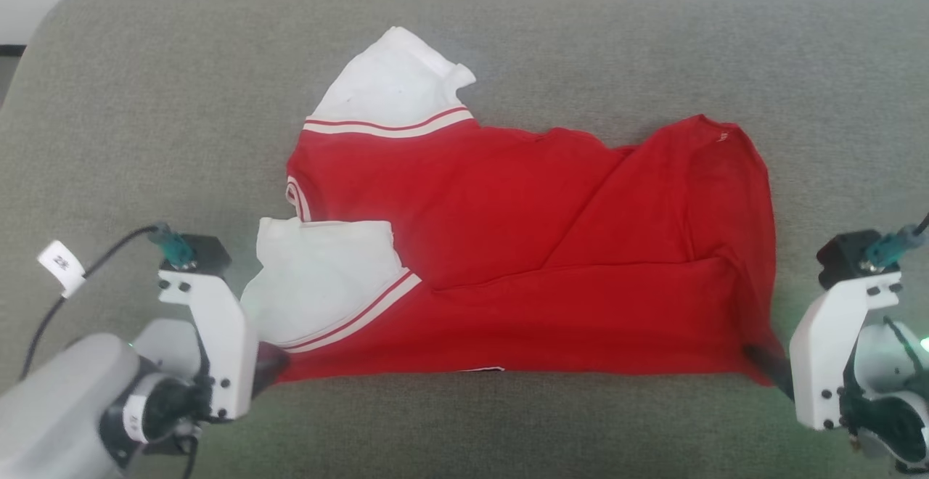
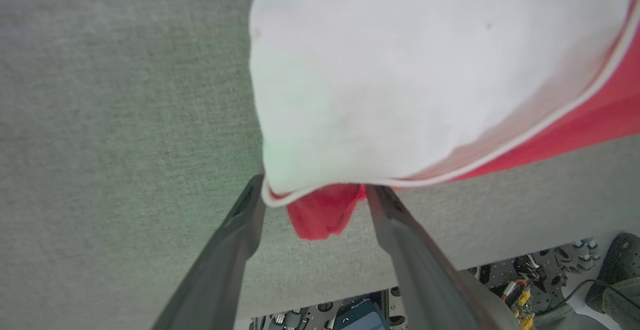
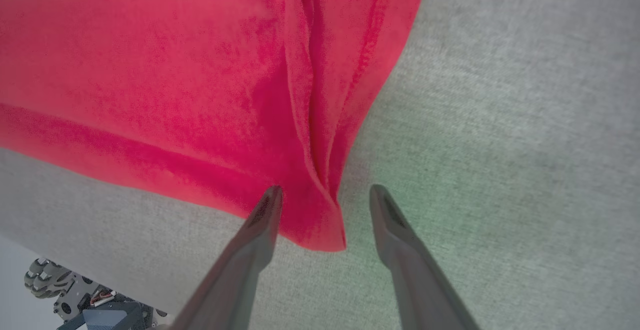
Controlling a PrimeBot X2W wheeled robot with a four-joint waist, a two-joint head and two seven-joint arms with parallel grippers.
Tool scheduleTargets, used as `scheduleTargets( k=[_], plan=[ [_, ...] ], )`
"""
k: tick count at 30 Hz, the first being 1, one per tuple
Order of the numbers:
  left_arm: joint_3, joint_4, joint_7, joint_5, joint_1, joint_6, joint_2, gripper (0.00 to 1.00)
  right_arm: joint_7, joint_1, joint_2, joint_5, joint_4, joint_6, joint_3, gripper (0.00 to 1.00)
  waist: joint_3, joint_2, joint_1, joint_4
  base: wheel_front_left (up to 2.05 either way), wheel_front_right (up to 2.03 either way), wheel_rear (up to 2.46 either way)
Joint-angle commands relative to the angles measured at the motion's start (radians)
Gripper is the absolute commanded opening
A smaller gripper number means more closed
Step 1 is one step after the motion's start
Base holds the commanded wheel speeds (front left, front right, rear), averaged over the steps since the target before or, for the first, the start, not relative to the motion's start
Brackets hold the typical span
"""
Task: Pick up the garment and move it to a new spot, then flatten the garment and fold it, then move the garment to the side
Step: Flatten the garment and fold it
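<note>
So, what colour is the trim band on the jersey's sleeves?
White with a thin red stripe; the trim band shows best in the head view.

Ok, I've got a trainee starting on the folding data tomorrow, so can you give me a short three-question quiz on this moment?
1. True or false: the left gripper and the right gripper both have their fingers spread apart.
2. What sits between the right gripper's fingers? A) a red corner of the garment; B) a paper tag; C) a black cable.
3. In the head view, how many white sleeves of the garment show against the grey cushion?
Key: 1 true; 2 A; 3 two.
</note>
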Motion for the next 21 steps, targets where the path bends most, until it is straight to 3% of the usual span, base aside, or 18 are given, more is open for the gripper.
scheduleTargets(
  k=[1,8,11,16,21],
  plan=[
    [0.008,-0.005,0.007,0.006,-0.019,0.012,0.015,1.00,-0.013,-0.015,0.001,-0.003,-0.006,0.000,0.002,1.00,-0.005,0.0000,0.0000,-0.007,0.00,0.00,0.00],
    [0.029,-0.122,0.068,0.040,-0.079,0.060,0.100,1.00,-0.112,-0.066,0.016,-0.014,-0.038,0.000,-0.009,1.00,-0.020,0.0000,0.0000,-0.044,0.00,0.00,0.00],
    [0.045,-0.164,0.073,0.063,-0.128,0.059,0.130,1.00,-0.202,-0.106,0.028,-0.025,-0.054,0.000,-0.008,1.00,-0.015,0.0000,0.0000,-0.069,0.00,0.00,0.00],
    [0.071,-0.150,0.046,0.110,-0.212,0.018,0.133,1.00,-0.358,-0.175,0.059,-0.052,-0.061,0.000,-0.005,1.00,0.005,0.0000,0.0000,-0.115,0.00,0.00,0.00],
    [0.090,-0.056,0.016,0.138,-0.315,-0.041,0.099,1.00,-0.574,-0.254,0.097,-0.102,-0.041,0.000,0.029,1.00,0.043,0.0000,0.0000,-0.182,0.00,0.00,0.00]
  ],
)
